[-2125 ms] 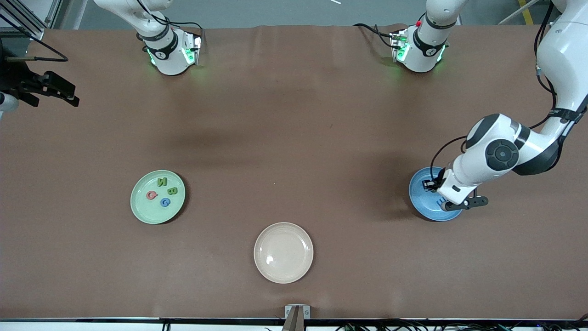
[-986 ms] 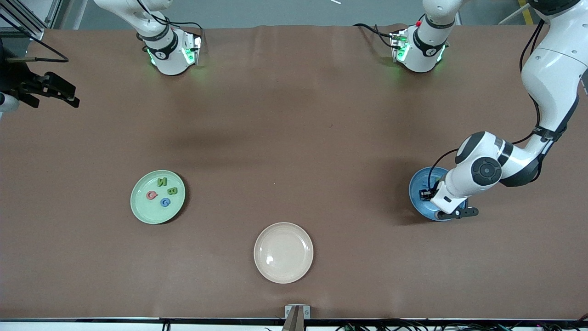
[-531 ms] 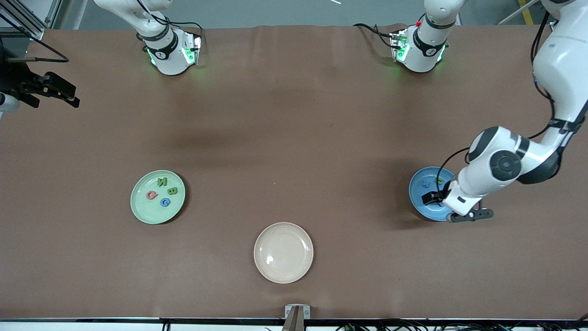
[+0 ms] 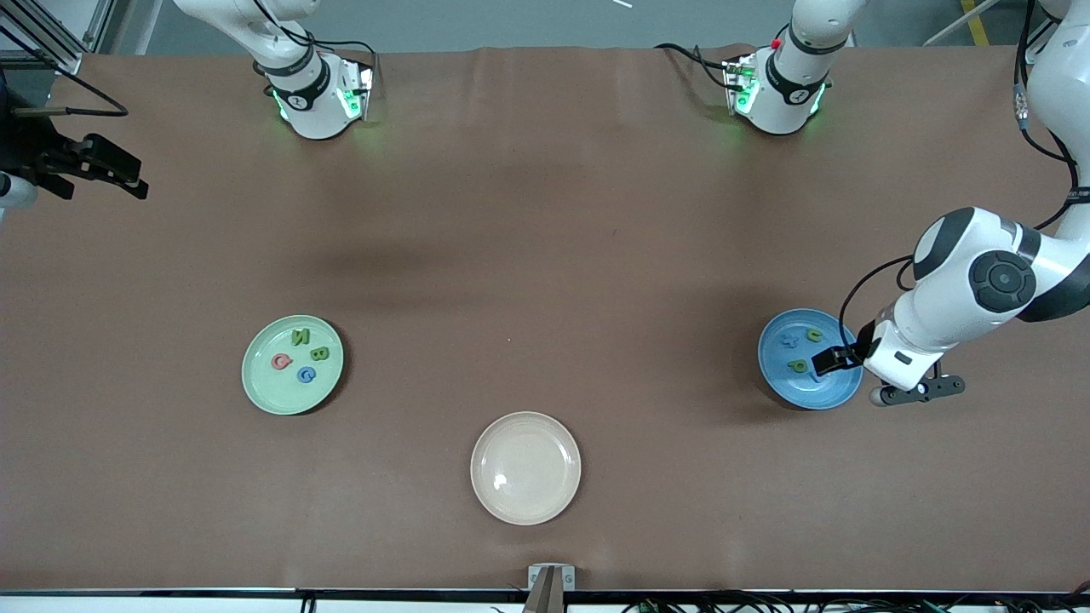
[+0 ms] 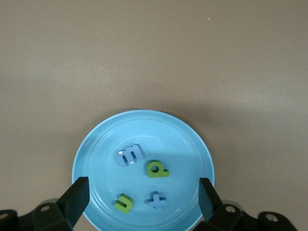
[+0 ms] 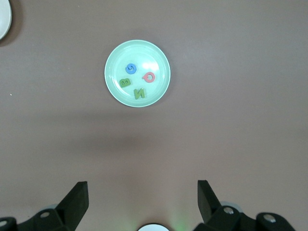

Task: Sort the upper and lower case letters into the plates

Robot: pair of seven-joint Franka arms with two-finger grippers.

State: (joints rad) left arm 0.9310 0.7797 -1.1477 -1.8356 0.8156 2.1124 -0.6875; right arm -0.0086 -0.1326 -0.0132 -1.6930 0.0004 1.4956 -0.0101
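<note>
The sky blue plate (image 4: 809, 387) lies toward the left arm's end of the table and holds small lower case letters. The left wrist view shows the plate (image 5: 96, 144) with a blue m (image 5: 130, 155), a green p (image 5: 157, 169), a green u (image 5: 123, 203) and a blue t (image 5: 157, 200). My left gripper (image 4: 833, 359) hangs over this plate's rim, open and empty (image 5: 142, 199). The mint green plate (image 4: 260, 387) holds a green N (image 4: 300, 336), a green B (image 4: 319, 353), a red letter (image 4: 281, 362) and a blue G (image 4: 306, 374). My right gripper (image 6: 142, 202) waits open and empty, high over the table.
An empty cream-beige plate (image 4: 525, 502) lies nearest the front camera, between the two other plates. Both arm bases (image 4: 311, 102) (image 4: 779, 94) stand at the table's edge farthest from the front camera. The brown table cover (image 4: 545, 255) is bare in the middle.
My left gripper has risen and drawn back from low over the blue plate toward the left arm's end, uncovering the letters in it. The right arm has not moved.
</note>
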